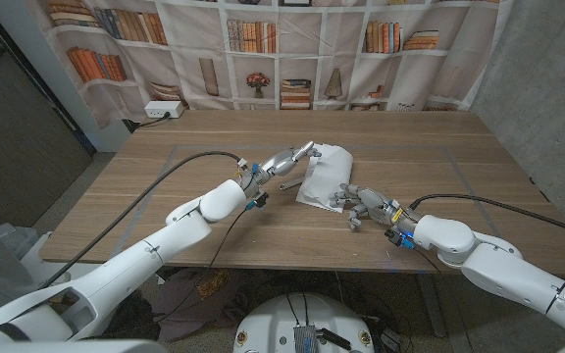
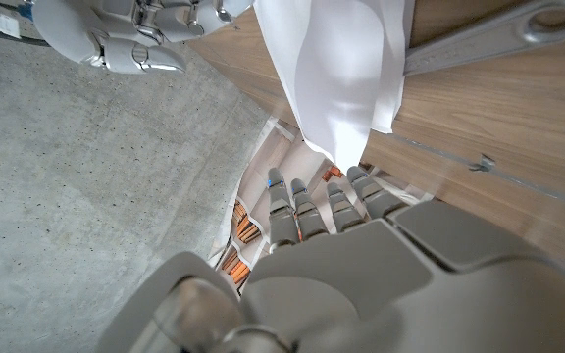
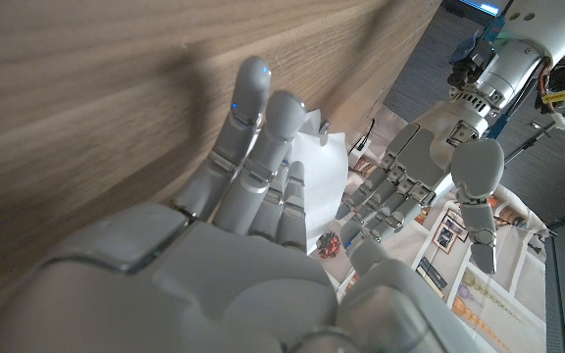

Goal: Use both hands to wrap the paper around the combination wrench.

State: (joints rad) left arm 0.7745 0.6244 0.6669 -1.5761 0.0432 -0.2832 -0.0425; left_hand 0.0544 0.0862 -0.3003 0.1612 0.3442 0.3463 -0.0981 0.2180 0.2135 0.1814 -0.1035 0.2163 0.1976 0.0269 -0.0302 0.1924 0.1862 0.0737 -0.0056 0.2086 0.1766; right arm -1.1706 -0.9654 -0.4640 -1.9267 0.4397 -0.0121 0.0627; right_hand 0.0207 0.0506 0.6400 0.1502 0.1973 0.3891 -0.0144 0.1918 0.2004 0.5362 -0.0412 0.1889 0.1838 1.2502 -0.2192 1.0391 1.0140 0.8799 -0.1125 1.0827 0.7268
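— Where's the combination wrench (image 1: 289,184), and how does it lie?

— On the worktop (image 1: 165,186), mostly under the white paper (image 1: 326,176). One end pokes out from the paper's edge just below the left hand's fingers (image 1: 302,152); the left wrist view shows its ring end (image 2: 554,20) and shaft lying flat on the wood. Its long axis runs slantwise from that exposed end in under the sheet, toward the paper's far right side.

— And the paper?

— It lies crumpled between the two hands, part of it raised off the wood.

— What is the left hand (image 1: 284,160) doing?

— Its fingers are stretched out nearly straight and close together, reaching up to the paper's upper edge. Whether they actually pinch it, I cannot tell.

— The right hand (image 1: 361,204)?

— It sits at the paper's near corner, fingers (image 1: 338,197) loosely extended and slightly spread, tips at or on the sheet's edge. A firm grip isn't visible there either.
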